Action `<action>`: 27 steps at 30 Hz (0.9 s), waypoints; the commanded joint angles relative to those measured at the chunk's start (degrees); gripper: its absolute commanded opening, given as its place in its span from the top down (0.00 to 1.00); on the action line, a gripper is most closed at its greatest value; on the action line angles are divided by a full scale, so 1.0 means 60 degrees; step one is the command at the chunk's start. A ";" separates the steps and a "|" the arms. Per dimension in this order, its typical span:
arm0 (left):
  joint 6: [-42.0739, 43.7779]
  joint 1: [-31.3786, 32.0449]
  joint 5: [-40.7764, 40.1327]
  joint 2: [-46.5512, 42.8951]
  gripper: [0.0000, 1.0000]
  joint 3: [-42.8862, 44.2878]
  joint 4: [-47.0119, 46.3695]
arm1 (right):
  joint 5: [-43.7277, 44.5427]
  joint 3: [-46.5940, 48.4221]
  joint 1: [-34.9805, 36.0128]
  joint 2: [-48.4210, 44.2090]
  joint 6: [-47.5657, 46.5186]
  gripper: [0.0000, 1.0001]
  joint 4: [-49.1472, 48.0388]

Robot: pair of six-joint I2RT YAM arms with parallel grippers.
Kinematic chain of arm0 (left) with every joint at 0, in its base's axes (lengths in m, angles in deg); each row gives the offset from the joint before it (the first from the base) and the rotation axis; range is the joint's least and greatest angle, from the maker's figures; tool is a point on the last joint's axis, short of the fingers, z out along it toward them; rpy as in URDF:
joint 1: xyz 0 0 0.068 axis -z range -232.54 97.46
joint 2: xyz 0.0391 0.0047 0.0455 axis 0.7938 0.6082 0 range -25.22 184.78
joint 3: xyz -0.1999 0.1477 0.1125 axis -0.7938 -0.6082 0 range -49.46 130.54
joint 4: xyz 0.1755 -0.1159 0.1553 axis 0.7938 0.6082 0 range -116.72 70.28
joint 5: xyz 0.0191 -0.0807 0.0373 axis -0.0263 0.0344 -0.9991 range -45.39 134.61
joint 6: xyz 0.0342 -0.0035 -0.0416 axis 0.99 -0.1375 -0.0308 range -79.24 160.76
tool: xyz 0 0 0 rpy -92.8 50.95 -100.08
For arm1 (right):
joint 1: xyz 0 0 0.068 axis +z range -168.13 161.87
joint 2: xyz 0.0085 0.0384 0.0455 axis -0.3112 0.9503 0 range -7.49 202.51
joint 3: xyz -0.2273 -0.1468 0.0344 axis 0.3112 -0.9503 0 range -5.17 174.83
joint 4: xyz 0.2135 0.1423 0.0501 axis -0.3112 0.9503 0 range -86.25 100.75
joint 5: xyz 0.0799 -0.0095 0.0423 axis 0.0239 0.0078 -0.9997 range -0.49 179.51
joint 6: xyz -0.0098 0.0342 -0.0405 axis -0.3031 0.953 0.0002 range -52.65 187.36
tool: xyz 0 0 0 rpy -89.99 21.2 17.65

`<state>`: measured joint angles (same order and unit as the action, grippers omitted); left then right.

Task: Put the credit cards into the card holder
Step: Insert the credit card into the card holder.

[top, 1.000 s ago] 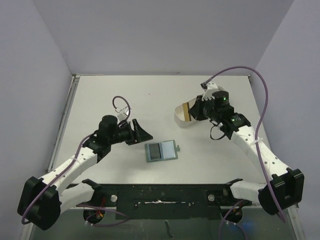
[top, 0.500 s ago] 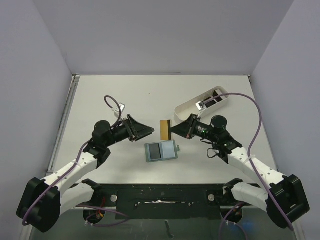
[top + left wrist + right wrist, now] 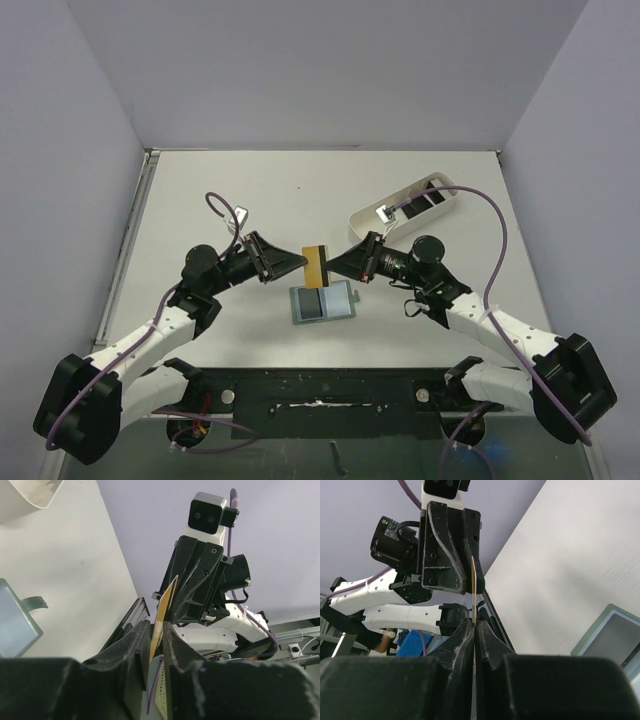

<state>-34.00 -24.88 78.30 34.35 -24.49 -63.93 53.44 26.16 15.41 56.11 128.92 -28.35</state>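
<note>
Starting nearest the arm bases, the card holder (image 3: 322, 302) lies open and flat on the table (image 3: 200, 190), bluish pockets up, with its snap tab on the right side as the overhead camera sees it. Just beyond and above it, the two grippers meet nose to nose around a tan credit card (image 3: 316, 266) with a dark stripe, held on edge in the air. The right gripper (image 3: 332, 265) is pinched tight on one end. The left gripper (image 3: 302, 263) has a finger on either side of the other end, with a narrow gap showing; I cannot tell whether it grips.

The card looks thin, stiff, light and slick, so it would likely swivel in a loose pinch. It is best held near one short edge, leaving most of its length free for the pocket. The holder looks light enough to skid when pushed.

Farther back, a white tray (image 3: 362, 226) holds more black cards (image 3: 432, 198). The tabletop is smooth, matt white, and pale lilac walls (image 3: 320, 70) enclose it.
</note>
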 commanded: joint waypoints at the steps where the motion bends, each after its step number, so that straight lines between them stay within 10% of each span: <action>1: -0.0045 -0.0027 0.0280 0.0021 0.88 0.0038 -0.0958 | -0.0004 0.0137 0.0115 0.0105 -0.0182 0.99 -0.0255; 10: -0.0019 -0.0025 0.0401 -0.0065 1.00 -0.0214 -0.1078 | 0.0167 0.0129 0.0278 0.0374 -0.0354 0.92 -0.0060; 15: 0.0586 -0.0040 0.0150 -0.0171 1.00 -0.0190 -0.0071 | 0.0487 0.0121 0.0213 0.0183 -0.0873 0.73 0.0724; 19: 0.1188 -0.0040 -0.0158 -0.0089 1.00 -0.0172 0.0811 | 0.1226 0.0334 0.0021 -0.0135 -0.1744 0.52 0.2452; 27: 0.2971 -0.0018 -0.1508 0.0211 1.00 0.0479 0.4076 | 0.4413 0.0828 -0.0034 -0.0294 -0.3910 0.43 0.6473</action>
<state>-23.44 -25.12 74.54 35.09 -25.63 -48.77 67.40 26.86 15.54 53.97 114.47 -3.45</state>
